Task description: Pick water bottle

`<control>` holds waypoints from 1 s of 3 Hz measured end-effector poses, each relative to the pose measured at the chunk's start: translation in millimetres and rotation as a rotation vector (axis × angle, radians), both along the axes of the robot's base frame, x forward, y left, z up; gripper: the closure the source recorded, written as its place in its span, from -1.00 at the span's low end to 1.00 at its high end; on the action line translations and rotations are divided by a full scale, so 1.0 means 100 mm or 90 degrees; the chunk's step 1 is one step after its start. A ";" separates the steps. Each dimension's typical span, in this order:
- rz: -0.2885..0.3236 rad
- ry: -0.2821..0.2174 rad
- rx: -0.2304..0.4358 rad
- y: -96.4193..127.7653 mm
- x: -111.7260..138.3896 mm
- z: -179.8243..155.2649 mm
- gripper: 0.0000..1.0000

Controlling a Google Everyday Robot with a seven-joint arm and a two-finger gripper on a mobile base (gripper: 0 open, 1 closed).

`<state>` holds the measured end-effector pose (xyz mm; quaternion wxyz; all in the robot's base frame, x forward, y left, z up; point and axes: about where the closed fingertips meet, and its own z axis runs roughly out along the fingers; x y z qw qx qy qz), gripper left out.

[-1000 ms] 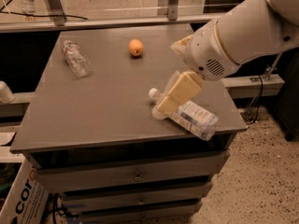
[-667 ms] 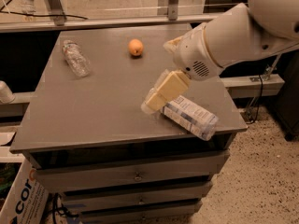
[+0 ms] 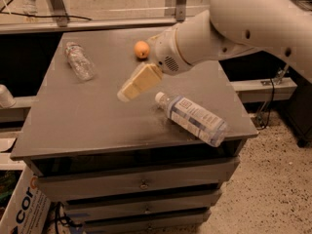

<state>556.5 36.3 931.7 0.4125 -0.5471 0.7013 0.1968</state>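
The water bottle [image 3: 79,61], small, slim, clear and crinkled, lies on its side at the far left of the grey cabinet top [image 3: 78,126]. My gripper [image 3: 126,93], cream-coloured at the end of the white arm [image 3: 234,23], hangs over the middle of the top. It points down and to the left, well to the right of the water bottle and nearer the front. It holds nothing that I can see.
A bigger bottle [image 3: 192,117] with a white-and-blue label and white cap lies near the front right corner. A small orange fruit [image 3: 142,48] sits at the back centre. Drawers are below the top; a cardboard box [image 3: 22,211] stands at the lower left.
The arm has swung left across the top, carrying the gripper from above the labelled bottle to the middle, closer to the water bottle. The objects have not moved.
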 end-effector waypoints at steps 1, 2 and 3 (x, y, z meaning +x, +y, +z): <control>0.004 -0.010 0.020 0.39 0.21 -0.06 -1.00; 0.004 -0.005 0.024 0.75 0.40 -0.26 -1.00; 0.004 0.013 0.020 1.05 0.53 -0.54 -1.00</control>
